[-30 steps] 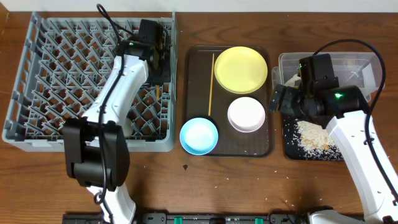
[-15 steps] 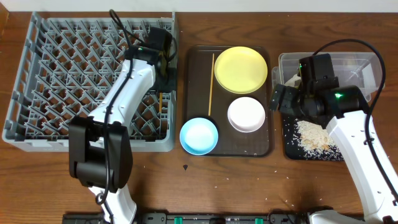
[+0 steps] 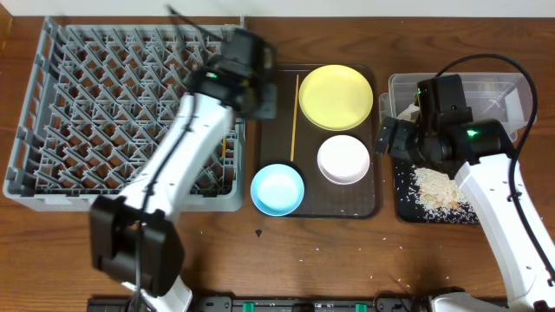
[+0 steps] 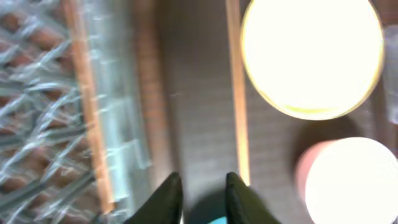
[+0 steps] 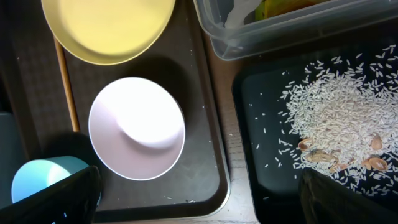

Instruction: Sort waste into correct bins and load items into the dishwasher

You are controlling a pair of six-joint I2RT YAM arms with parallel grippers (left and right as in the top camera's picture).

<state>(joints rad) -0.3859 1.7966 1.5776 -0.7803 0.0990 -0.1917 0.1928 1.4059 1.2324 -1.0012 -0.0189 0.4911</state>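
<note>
The grey dishwasher rack [image 3: 104, 104] fills the left, and one chopstick [image 3: 224, 144] lies among its pegs by the right wall. My left gripper [image 3: 263, 102] hovers over the left edge of the brown tray [image 3: 364, 208], jaws slightly apart and empty [image 4: 201, 186]. On that tray sit the other chopstick [image 3: 294, 117], the yellow plate [image 3: 336, 97], the white bowl [image 3: 343, 159] and the blue bowl [image 3: 277, 189]. My right gripper [image 3: 395, 143] hangs wide open and empty between the tray and the bins. Rice [image 5: 336, 118] covers the black tray [image 3: 408, 204]. The clear tub [image 3: 460, 91] holds the wrapper [image 5: 280, 7].
A small dark speck lies on the wooden table [image 3: 329, 260] in front of the brown tray. The right arm's cable [image 3: 486, 62] arches over the clear tub. The rack wall [image 4: 124, 124] stands just left of my left fingers.
My left gripper has let go of the chopstick in the rack, parted its jaws and swung right to the brown tray's left edge. The right arm has not moved.
</note>
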